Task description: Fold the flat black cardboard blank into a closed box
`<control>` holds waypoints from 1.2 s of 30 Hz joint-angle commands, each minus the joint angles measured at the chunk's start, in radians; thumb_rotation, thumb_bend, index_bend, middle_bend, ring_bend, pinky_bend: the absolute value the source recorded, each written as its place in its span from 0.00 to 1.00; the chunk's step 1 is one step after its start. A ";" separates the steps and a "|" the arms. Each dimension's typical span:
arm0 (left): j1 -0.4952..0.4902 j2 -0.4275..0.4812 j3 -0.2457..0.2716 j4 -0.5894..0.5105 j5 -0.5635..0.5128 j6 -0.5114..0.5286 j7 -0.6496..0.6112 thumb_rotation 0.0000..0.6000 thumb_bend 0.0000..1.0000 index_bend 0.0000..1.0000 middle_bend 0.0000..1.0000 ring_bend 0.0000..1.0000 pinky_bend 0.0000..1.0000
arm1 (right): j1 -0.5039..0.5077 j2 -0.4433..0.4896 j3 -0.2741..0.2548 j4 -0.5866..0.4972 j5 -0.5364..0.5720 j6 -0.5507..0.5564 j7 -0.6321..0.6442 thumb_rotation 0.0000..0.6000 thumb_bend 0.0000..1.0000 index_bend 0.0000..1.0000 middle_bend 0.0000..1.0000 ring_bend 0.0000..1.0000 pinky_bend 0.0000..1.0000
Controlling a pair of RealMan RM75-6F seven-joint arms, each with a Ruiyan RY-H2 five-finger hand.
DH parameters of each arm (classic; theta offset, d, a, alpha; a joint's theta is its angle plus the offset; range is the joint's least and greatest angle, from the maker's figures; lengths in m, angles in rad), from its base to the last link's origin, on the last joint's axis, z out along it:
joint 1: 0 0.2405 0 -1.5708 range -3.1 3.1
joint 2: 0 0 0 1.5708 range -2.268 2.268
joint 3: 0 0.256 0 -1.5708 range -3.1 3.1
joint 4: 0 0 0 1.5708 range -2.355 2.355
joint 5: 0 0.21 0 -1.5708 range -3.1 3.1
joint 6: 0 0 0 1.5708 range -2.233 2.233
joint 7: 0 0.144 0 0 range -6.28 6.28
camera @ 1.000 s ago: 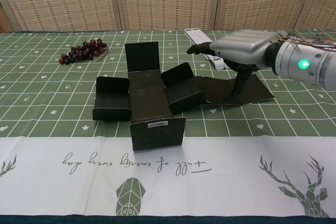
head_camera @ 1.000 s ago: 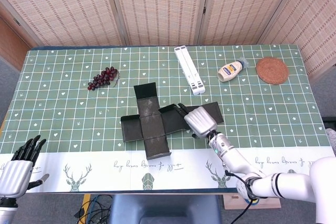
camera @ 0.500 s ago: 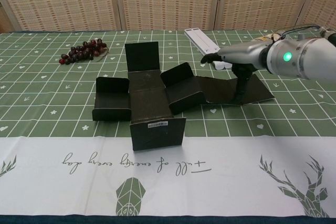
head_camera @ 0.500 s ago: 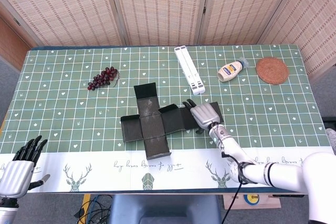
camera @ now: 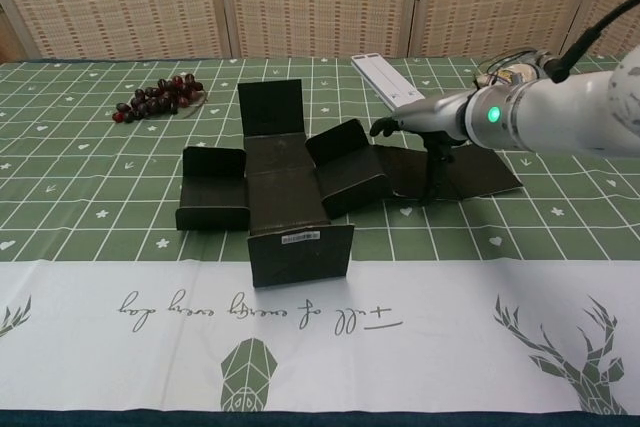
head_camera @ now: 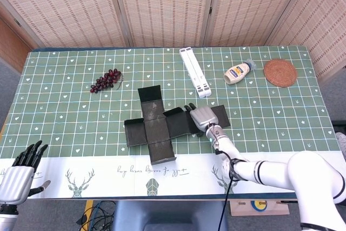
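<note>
Right hand (head_camera: 201, 118) (camera: 425, 123) fingers press down on the flat black cardboard blank's (head_camera: 157, 125) (camera: 285, 185) right flap, grasping nothing; left hand (head_camera: 19, 174) fingers released.

- black cardboard blank (head_camera: 157, 125): one
- grape bunch (head_camera: 106, 80): one
- white folding stand (head_camera: 195, 72): one
- squeeze bottle (head_camera: 238, 72): one
- woven coaster (head_camera: 280, 72): one
- robot hand: two, left robot hand (head_camera: 19, 174), right robot hand (head_camera: 201, 118)

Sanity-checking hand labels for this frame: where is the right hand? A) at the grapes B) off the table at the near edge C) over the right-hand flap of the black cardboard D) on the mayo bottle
C: the right hand is at the right-hand flap of the black cardboard blank, a finger reaching down to the flat panel in the chest view; the grapes and mayo bottle lie apart, untouched.
</note>
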 commanded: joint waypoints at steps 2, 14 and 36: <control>0.002 0.000 0.001 0.004 -0.003 0.001 -0.004 1.00 0.10 0.00 0.00 0.04 0.15 | 0.024 -0.017 -0.009 0.018 0.039 -0.006 -0.019 1.00 0.16 0.00 0.06 0.76 0.98; -0.013 -0.001 -0.007 0.010 0.003 -0.009 -0.006 1.00 0.10 0.00 0.00 0.04 0.15 | 0.071 -0.048 -0.033 0.055 0.079 -0.009 -0.053 1.00 0.28 0.09 0.18 0.76 0.98; -0.397 -0.198 -0.172 0.174 0.048 -0.288 0.099 1.00 0.10 0.02 0.05 0.48 0.63 | -0.031 -0.038 0.017 0.003 -0.216 0.024 0.156 1.00 0.34 0.22 0.27 0.78 0.98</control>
